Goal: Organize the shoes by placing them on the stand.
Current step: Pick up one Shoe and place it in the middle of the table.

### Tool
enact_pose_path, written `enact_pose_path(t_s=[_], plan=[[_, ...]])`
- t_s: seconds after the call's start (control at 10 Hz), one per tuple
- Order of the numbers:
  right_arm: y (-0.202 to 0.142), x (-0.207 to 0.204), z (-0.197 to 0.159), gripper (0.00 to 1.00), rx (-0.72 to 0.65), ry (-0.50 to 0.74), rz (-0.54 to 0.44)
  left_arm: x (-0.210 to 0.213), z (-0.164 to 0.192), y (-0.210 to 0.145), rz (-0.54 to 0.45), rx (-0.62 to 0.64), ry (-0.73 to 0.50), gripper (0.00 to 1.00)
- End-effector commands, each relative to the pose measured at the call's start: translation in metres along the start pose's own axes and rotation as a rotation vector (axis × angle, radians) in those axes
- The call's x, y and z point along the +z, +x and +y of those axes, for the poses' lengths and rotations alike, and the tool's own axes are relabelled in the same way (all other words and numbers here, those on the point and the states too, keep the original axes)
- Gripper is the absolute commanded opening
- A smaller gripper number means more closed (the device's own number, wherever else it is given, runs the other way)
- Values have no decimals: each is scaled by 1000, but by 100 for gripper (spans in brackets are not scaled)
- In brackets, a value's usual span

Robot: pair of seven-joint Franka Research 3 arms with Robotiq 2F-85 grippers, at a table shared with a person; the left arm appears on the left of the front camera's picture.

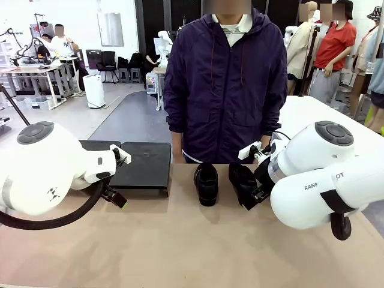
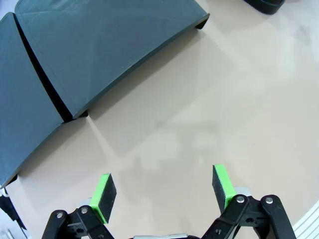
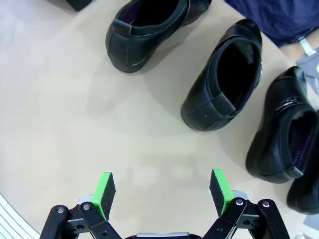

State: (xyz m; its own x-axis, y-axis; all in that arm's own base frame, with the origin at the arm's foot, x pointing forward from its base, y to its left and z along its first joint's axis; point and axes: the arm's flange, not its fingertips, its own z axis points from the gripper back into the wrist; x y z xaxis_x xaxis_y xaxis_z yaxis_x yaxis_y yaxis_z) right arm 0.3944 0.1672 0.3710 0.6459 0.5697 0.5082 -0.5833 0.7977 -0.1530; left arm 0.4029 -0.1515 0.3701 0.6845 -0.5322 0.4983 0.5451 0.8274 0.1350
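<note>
Four shoes [image 3: 224, 82] sit upright on the table [image 1: 180, 252] in a close row in front of the person [image 1: 225, 90], none on the stand [image 1: 144, 165] yet. The stand lies at the far edge, left of the row and apart from the nearest shoe, with nothing on it. The right gripper [image 3: 162, 188] hovers over bare table just short of the heels, jaws apart and holding nothing; two heels lie ahead of it, one to each side. The left gripper [image 2: 164, 188] hangs near the stand's front corner, likewise spread wide and empty

The first pick looks to be the next step, and several things could spoil it. The shoes sit so near each other that a finger coming down beside one may shove its neighbour. The leather is glossy, so a shallow pinch on the heel rim could slip and drop the shoe. Carrying it to the stand takes the right arm toward the left one, which may be in the way
</note>
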Motion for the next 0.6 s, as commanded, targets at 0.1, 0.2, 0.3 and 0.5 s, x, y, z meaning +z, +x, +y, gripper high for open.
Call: enact_pose_path(t_s=[0.1,0.2,0.3,0.5], plan=[[0,0,0,100,-1,0,0,0,0,0,0,0,0,100],[0,0,0,100,0,0,0,13,1,4,-31,-2,-72,100],[5,18,-10,100,-42,58,26,30,4,11,2,6,-115,100],[15,93,-32,100,-220,40,124,82,28,29,96,135,-175,100]])
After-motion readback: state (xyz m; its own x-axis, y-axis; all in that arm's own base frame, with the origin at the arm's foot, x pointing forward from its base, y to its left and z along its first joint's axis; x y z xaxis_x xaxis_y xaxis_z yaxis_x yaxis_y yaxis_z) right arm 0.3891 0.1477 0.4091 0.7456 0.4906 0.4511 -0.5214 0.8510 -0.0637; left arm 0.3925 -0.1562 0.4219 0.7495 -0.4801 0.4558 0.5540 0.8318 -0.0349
